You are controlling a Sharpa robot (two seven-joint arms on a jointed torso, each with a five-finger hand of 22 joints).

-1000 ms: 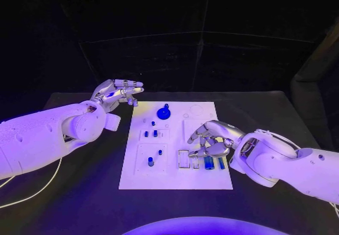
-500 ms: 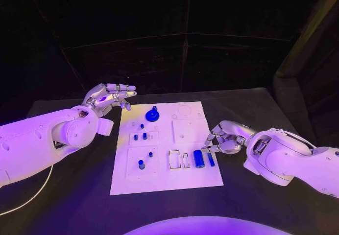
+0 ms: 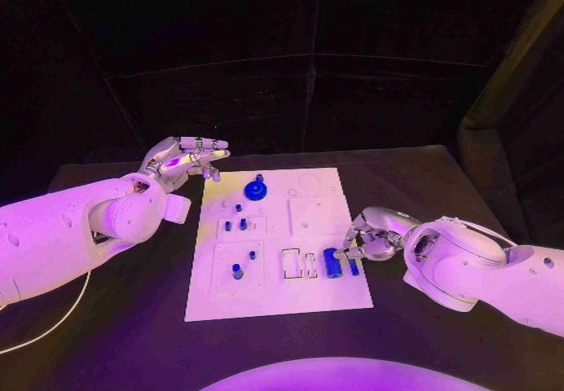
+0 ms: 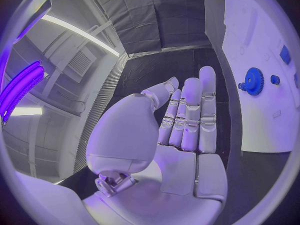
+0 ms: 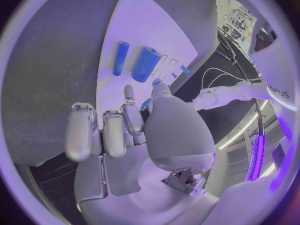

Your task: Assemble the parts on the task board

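Off both hands, parts untouched on task board

Beyond the left hand fingertips, toward the robot's right, sits the blue gear w/ its knob, near the far end of the task board. Left hand hovers off the board's far-left corner, fingers straight and a bit apart, nothing in them. Mid-board, small blue pegs stand in their sockets, well apart from either hand. Just past the right hand fingertips lie two blue cylinders side by side at the board's right edge; right hand fingers curled in, and I can't see anything held, though the palm side is partly hidden.

Judgement: cylinders look rigid, light, smooth plastic, so prob. apt to roll or slip. Best pinched across the middle of the barrel, thumb vs fingertip, lifted level. Gear likely easiest taken by its knob
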